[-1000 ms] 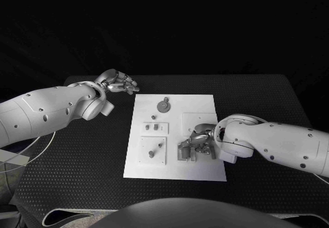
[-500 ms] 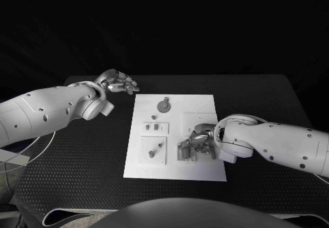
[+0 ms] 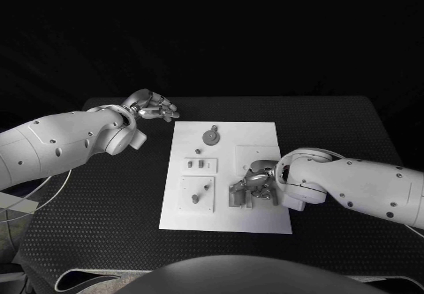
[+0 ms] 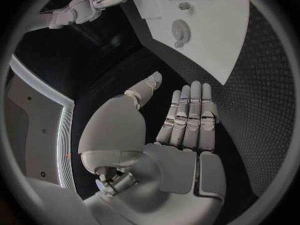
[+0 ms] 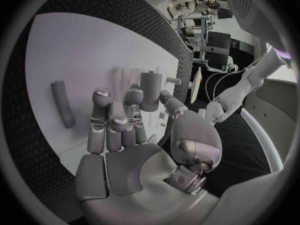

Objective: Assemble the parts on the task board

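Parts [image 3: 240,195] — small grey pieces — cluster at about four o'clock on the task board [image 3: 225,223], which lies mid-desk [image 3: 97,214]. Right robot hand [image 3: 256,179] hovers over them, fingers curled down; whether it grips one I cannot tell. Further out, a round grey disc [image 3: 210,136] sits near twelve o'clock. Left robot hand [image 3: 152,105] hovers off the board's ten o'clock corner — fingers spread, holding nothing.

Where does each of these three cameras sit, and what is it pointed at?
Head view: on the robot's head, looking down at the task board; both arms enter.
Left wrist view: behind the left robot hand, empty, off the board's far corner.
Right wrist view: behind the right robot hand, fingers over grey parts.
Shared: all show the board.
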`<state>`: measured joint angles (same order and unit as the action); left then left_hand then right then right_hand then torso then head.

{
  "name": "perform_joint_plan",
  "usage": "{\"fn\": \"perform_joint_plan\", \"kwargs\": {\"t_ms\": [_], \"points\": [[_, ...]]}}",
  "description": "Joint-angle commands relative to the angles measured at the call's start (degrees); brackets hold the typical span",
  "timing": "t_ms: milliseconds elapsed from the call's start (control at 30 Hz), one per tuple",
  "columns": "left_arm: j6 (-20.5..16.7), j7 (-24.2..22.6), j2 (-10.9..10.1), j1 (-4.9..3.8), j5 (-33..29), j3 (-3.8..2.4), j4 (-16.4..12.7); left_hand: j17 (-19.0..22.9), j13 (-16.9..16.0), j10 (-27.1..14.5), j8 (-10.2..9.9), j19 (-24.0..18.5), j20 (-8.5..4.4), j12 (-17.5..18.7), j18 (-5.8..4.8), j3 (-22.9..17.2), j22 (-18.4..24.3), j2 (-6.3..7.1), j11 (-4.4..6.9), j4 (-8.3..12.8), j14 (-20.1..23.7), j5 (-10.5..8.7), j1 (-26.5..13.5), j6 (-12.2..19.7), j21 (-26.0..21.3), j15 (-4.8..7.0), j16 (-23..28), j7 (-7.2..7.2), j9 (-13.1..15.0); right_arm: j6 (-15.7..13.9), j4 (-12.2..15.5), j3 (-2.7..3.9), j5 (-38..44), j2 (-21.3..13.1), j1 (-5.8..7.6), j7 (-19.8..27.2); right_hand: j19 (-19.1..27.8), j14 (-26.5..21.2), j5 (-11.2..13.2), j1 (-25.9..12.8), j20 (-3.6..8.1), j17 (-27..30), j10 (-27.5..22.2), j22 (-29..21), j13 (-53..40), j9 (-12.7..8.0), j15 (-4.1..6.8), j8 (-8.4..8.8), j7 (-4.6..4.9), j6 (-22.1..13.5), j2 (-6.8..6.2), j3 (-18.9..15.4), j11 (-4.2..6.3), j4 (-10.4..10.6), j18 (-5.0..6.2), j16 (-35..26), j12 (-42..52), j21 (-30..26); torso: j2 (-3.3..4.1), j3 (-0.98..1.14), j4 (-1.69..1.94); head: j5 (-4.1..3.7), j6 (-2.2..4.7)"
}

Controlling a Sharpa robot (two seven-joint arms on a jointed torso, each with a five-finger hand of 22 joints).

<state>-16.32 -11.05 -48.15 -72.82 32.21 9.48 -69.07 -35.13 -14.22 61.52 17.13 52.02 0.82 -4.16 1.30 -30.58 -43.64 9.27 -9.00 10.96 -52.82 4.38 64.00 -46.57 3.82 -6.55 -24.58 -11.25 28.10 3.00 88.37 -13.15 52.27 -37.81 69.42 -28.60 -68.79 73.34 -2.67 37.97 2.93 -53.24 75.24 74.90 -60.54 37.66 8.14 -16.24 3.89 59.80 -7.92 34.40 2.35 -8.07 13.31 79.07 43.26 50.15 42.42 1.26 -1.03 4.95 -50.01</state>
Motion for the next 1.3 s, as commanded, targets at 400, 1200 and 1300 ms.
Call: {"fn": "perform_joint_plan", "kwargs": {"t_ms": [400,1200,1300], "points": [[0.6,-0.4,0.1,-0.05,-0.3,-0.03,-0.1,-0.2,0.1,-0.4,0.2,-0.3,0.27,0.2,-0.34,0.0,0.1,0.05,-0.09,-0.3,-0.2,0.02,-0.4,0.3,0.1,-0.24,0.3,0.01,-0.1,2.3,0.2,-0.44,0.1,0.0,-0.58,-0.6,0.2,-0.3,-0.1,-1.0,0.10,-0.1,-0.5,0.7,0.1,0.0,0.24,0.35,0.17,-0.3,-0.64,-0.3,0.04,0.5,1.69,-0.3,0.1,-0.3,0.00,0.00,-0.02,-0.07,0.01],[0.6,-0.4,0.1,-0.05,-0.3,-0.03,0.0,-0.3,0.1,-0.4,0.2,-0.3,0.27,0.2,-0.34,0.1,0.1,0.07,-0.09,-0.4,-0.2,0.01,-0.4,0.3,0.1,-0.25,0.4,0.00,-0.1,2.5,0.4,-0.47,-0.3,0.0,-0.58,-0.4,0.3,-0.7,-0.2,-1.5,0.15,-0.1,-1.1,0.7,0.3,0.6,0.06,0.98,0.40,-1.0,-5.97,2.8,-0.18,5.5,1.69,-0.6,0.1,-0.7,0.01,0.01,-0.01,0.08,0.01],[0.6,-0.3,0.1,-0.05,-0.3,-0.03,-0.1,-0.3,0.1,-0.4,0.2,-0.3,0.27,0.2,-0.34,0.1,0.1,0.07,-0.09,-0.4,-0.2,0.02,-0.4,0.3,0.1,-0.25,0.4,0.00,-0.1,2.4,0.3,-0.47,-0.3,-0.1,-0.58,-0.4,0.3,-0.7,-0.2,-1.4,0.15,-0.1,-1.1,0.7,0.3,0.6,0.06,0.98,0.40,-1.0,-5.88,2.8,-0.18,5.6,1.69,-0.6,0.1,-0.7,0.00,0.01,-0.02,0.07,0.01]]}}
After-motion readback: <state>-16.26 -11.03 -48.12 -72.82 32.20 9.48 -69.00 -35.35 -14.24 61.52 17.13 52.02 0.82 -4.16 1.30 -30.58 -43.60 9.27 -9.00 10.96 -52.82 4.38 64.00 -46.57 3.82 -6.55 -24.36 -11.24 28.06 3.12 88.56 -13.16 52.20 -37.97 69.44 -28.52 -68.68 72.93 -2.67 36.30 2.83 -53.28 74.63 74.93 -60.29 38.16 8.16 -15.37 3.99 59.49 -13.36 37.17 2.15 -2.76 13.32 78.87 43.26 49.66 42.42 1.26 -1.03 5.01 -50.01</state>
